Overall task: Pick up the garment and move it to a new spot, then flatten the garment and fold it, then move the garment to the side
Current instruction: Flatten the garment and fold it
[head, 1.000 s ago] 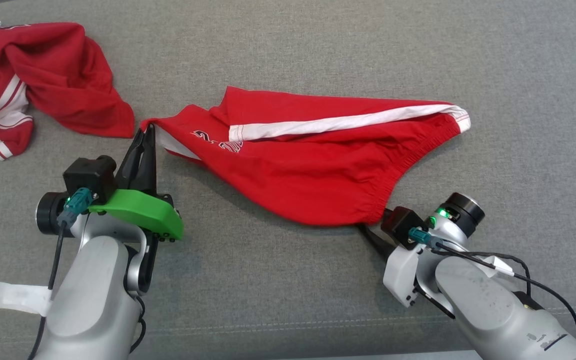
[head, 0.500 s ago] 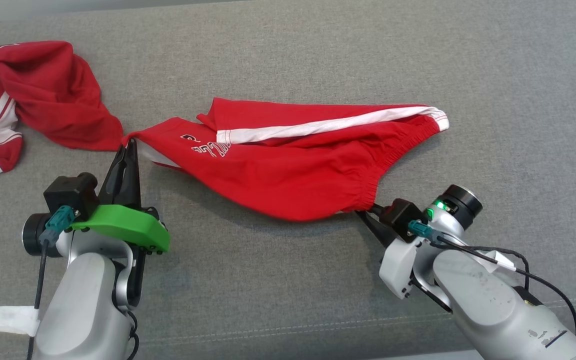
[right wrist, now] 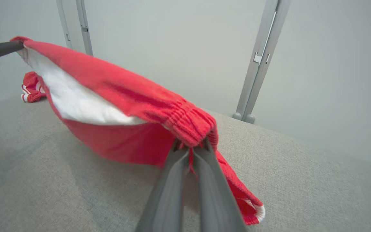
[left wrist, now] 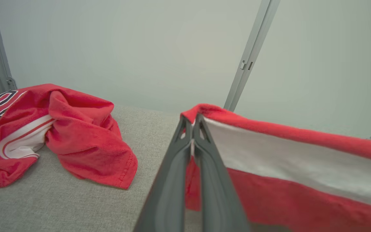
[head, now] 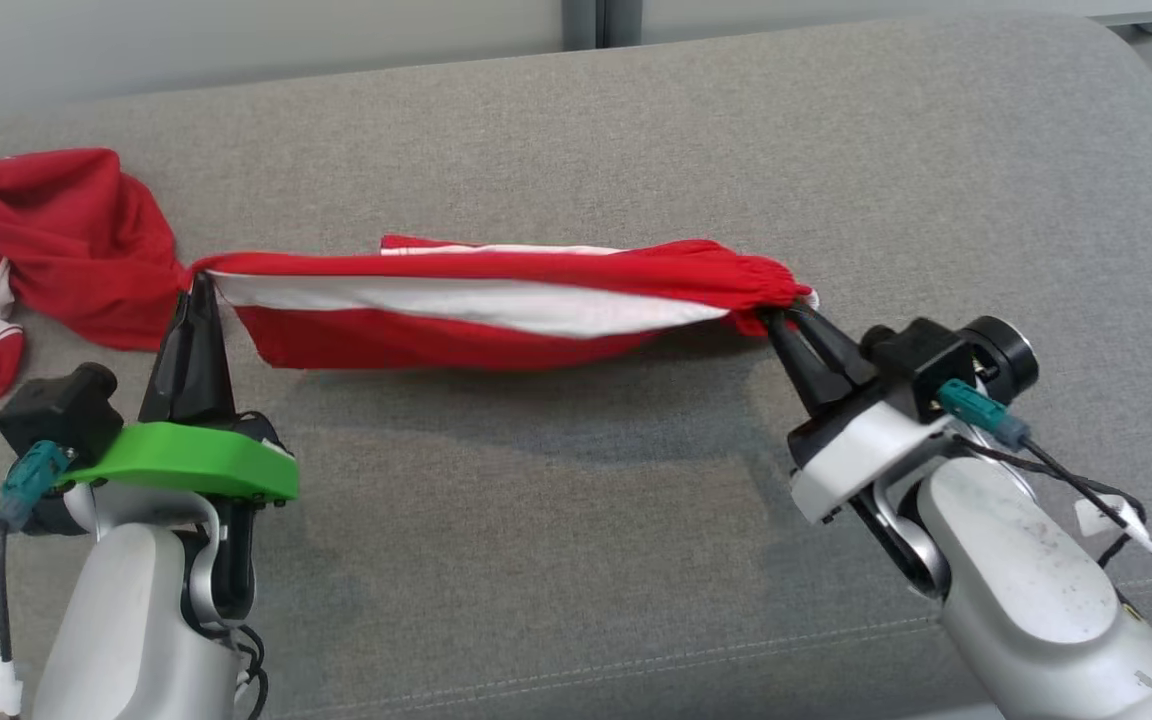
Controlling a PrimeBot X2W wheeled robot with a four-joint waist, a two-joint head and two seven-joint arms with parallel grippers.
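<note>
The garment (head: 496, 300) is a pair of red shorts with a white side stripe, stretched taut in the air between my two grippers above the grey surface. My left gripper (head: 200, 285) is shut on its left corner, seen close in the left wrist view, where the gripper (left wrist: 192, 124) pinches the red hem of the garment (left wrist: 288, 167). My right gripper (head: 774, 318) is shut on the elastic waistband at the right end; in the right wrist view that gripper (right wrist: 190, 146) bites the gathered band of the garment (right wrist: 134, 103).
A second red jersey (head: 36, 250) with white trim lies crumpled at the far left of the grey cushion (head: 576, 520); the same jersey (left wrist: 53, 129) lies left of my left fingers. A pale wall with metal posts (right wrist: 259, 61) stands behind the surface.
My right gripper has shut on the waistband. Both grippers have lifted the shorts off the surface and pulled them taut. The head camera has tilted up.
</note>
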